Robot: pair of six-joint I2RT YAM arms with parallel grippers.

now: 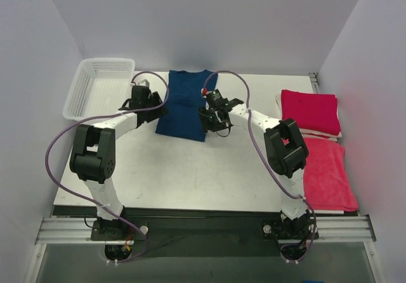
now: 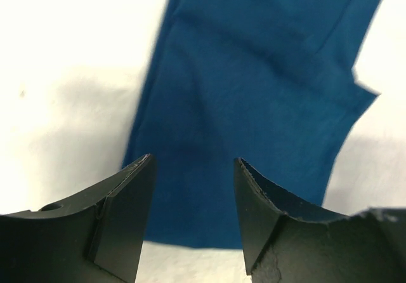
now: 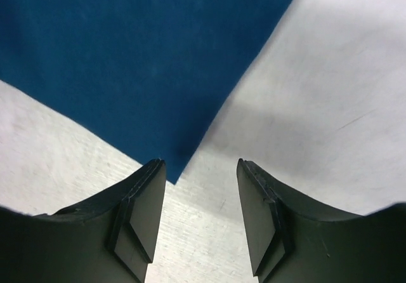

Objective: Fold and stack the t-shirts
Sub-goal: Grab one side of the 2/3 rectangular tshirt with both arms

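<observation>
The navy blue t-shirt (image 1: 184, 104) lies folded into a long strip at the back middle of the table, its print hidden. My left gripper (image 1: 151, 100) is open and empty at the strip's left edge; the left wrist view shows the blue cloth (image 2: 254, 105) beyond its fingers (image 2: 127, 213). My right gripper (image 1: 212, 119) is open and empty at the strip's right near corner (image 3: 171, 169). A folded crimson t-shirt (image 1: 309, 111) lies at the back right on something white. A lighter pink one (image 1: 327, 175) lies flat nearer the front right.
A white mesh basket (image 1: 98, 86) stands at the back left corner. The white table (image 1: 190, 175) ends at a metal rail in front. Purple cables loop from both arms over the table.
</observation>
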